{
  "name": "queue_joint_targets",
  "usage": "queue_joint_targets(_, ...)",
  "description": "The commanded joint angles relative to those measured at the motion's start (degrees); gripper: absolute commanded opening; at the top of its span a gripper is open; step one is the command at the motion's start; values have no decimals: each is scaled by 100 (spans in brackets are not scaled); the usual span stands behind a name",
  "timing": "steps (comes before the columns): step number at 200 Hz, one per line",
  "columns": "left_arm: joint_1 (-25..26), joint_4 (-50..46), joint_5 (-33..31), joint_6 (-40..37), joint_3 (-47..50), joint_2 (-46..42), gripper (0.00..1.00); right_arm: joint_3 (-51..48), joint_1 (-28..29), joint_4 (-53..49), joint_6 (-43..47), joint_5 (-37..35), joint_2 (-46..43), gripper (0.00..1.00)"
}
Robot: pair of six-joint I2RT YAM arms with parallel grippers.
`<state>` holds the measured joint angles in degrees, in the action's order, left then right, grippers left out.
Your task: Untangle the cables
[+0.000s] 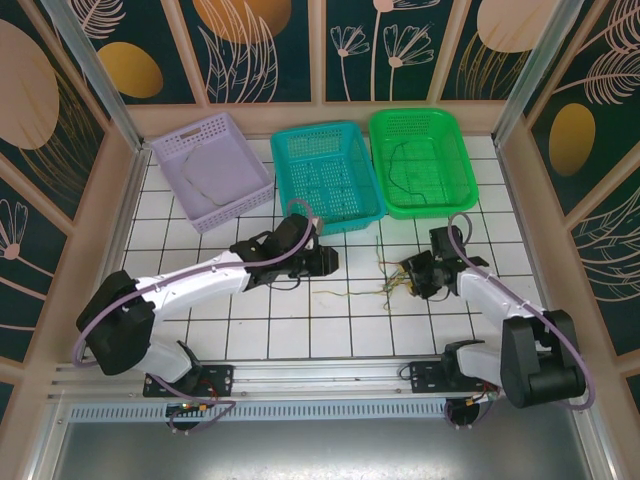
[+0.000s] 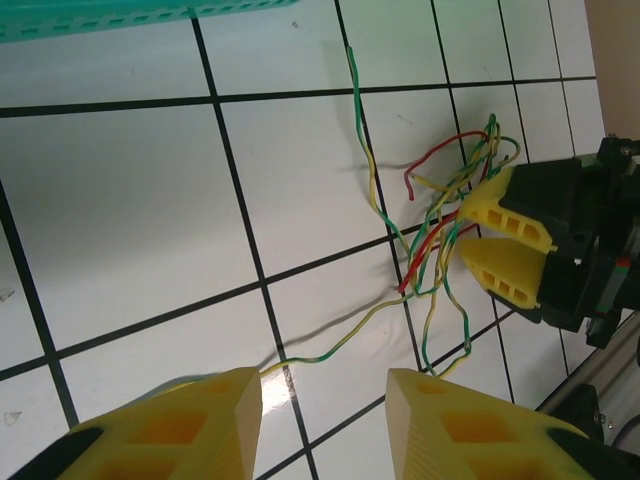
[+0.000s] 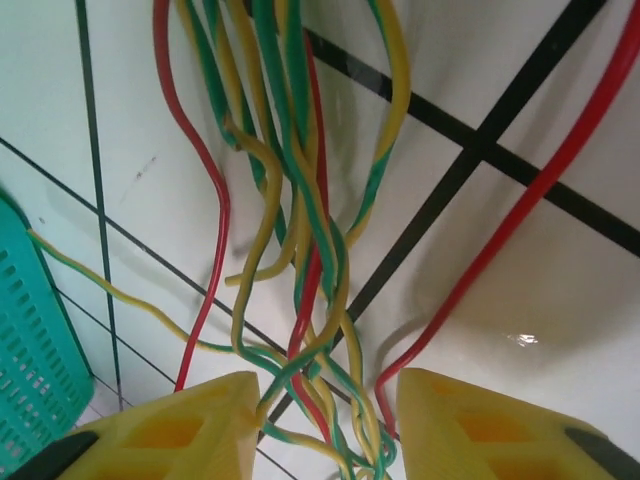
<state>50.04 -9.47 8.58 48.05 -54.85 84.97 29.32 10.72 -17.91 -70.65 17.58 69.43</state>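
Jaws apart both sides: right gripper [image 2: 462,230] straddles cables [image 3: 290,110], left gripper [image 2: 322,380] empty. Strands look light, limp; pinch the loose tail ahead of left jaws.

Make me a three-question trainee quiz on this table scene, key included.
1. How many baskets stand on the table?
2. True or false: the cable tangle lies inside a basket.
3. Which end effector has the tangle between its fingers?
Key: 1. Three: lilac basket, teal basket, green basket. 2. False; it lies on the table. 3. The right end effector.
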Motion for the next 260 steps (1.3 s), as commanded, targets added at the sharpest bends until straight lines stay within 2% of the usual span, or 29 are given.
queue_joint_targets(1,16,60,-8,-112,-262,33,36,45,21,172,70,-180,102,24)
queue_joint_targets(17,31,41,-17,-120,-271,-2,36,153,27,-111,218,-296,-67,0)
queue_joint_targets(44,25,-2,-25,-152,-305,-106,36,276,70,-486,614,-525,-967,0)
queue_joint_targets(68,23,175,143,-148,-374,-180,39,153,99,-464,1079,-385,-1860,0)
queue_joint_targets(114,24,767,455,-202,-765,-126,47,77,273,-107,2155,-35,-2614,0)
queue_joint_targets(150,30,1050,867,-469,-1111,213,54,166,283,107,2764,195,-2608,0)
queue_joint_targets(171,32,1299,1358,-512,-1301,533,54,217,318,206,2900,350,-2499,0)
queue_joint_targets(207,24,1287,1602,-867,-1611,1043,53,264,343,409,2745,518,-2330,0)
queue_joint_targets(229,43,810,1219,-1002,-1790,1179,53,357,365,330,2591,413,-2313,0)
queue_joint_targets(247,53,670,668,-817,-1525,877,54,492,352,225,2433,304,-2311,0)
queue_joint_targets(260,45,727,611,-675,-1239,567,54,567,330,204,2220,234,-2307,0)
